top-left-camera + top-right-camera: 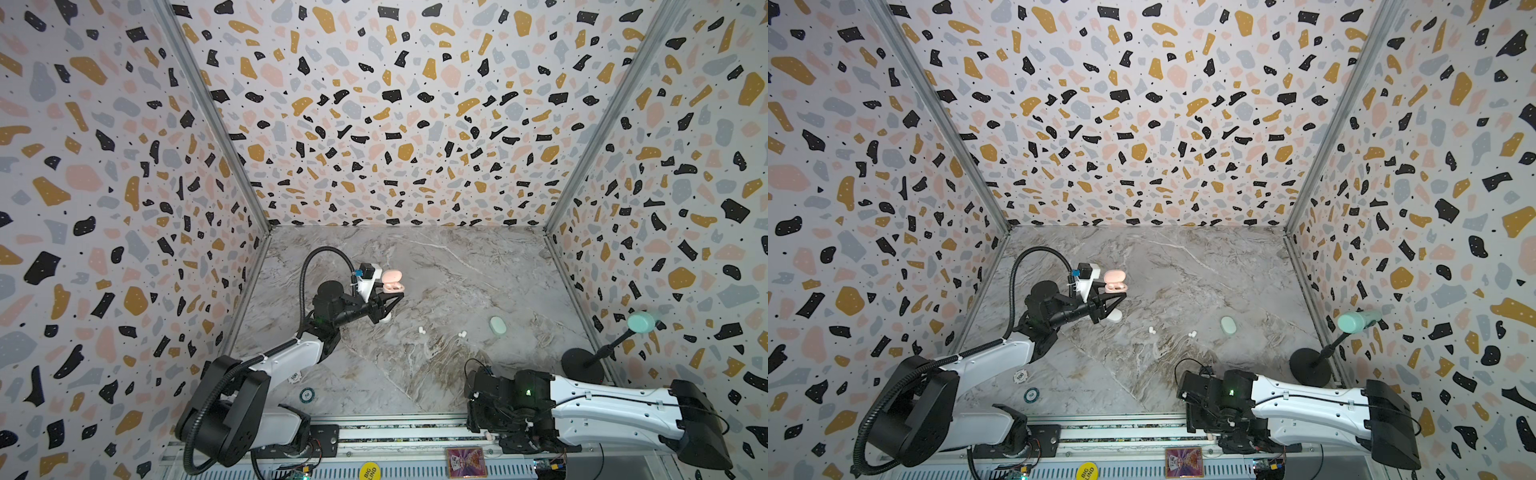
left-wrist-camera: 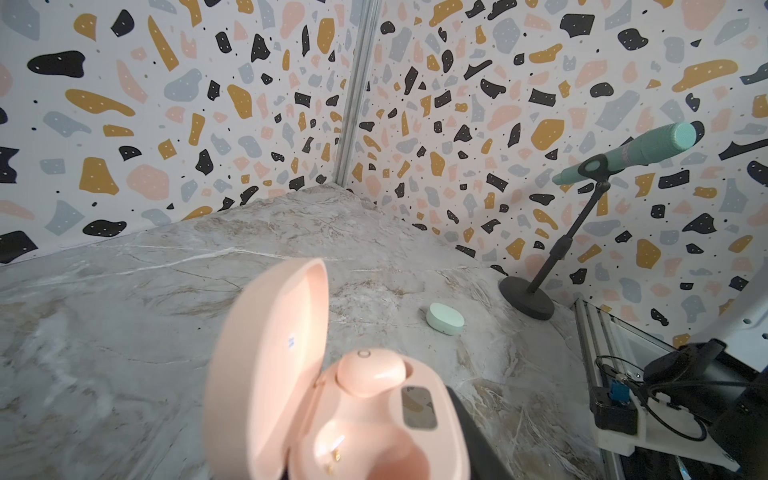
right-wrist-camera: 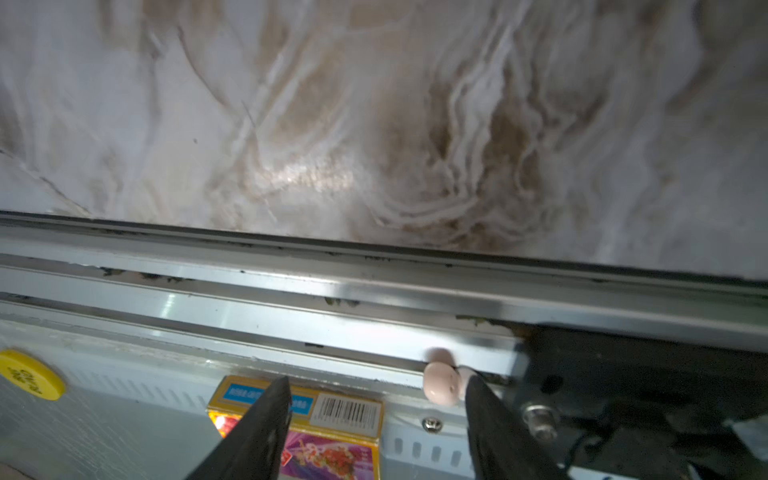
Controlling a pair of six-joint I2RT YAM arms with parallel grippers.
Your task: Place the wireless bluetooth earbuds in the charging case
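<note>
The left gripper is clamping its jaws tight on the base of the pink charging case, holding it clear of the counter towards the far left. The case is standing open, with its rounded lid tipping back. One glossy pale pink earbud is sitting in a socket, and the socket beside it is showing bare gold contacts.

The right gripper is hanging over the metal rail at the counter's near edge. Its jaws are standing well apart and gripping nothing. A second pink earbud, smooth and bean-shaped, is lying on that rail right against the tip of one finger.

In both top views a white earbud and a second white earbud are lying near each other mid-counter, tiny beside the closed mint case resting to their right. A white case is peeking out beneath the left gripper.
</note>
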